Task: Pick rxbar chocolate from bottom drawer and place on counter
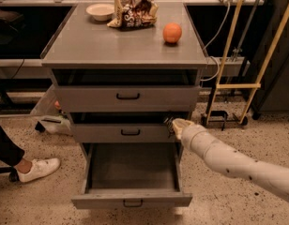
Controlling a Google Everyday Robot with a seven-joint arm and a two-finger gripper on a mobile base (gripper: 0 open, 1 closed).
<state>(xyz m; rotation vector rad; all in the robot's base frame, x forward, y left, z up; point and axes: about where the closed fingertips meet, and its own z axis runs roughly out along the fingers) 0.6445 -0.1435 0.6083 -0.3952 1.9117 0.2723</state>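
Observation:
The bottom drawer [131, 200] is pulled out, and its grey floor shows nothing lying on it. My gripper [171, 124] is above the drawer's right side, level with the right end of the middle drawer front. It is shut on a small dark flat thing, the rxbar chocolate [168, 121], which is mostly hidden by the fingers. My pale arm runs in from the lower right. The counter [111, 43] is the grey top of the cabinet, well above the gripper.
On the counter stand a white bowl [100, 11], a brown-and-white snack bag [133, 12] and an orange [172, 33]. The middle drawer [121, 133] and top drawer [128, 97] are slightly open. A person's white shoe [39, 168] is at the left. A yellow-framed cart [236, 85] stands at the right.

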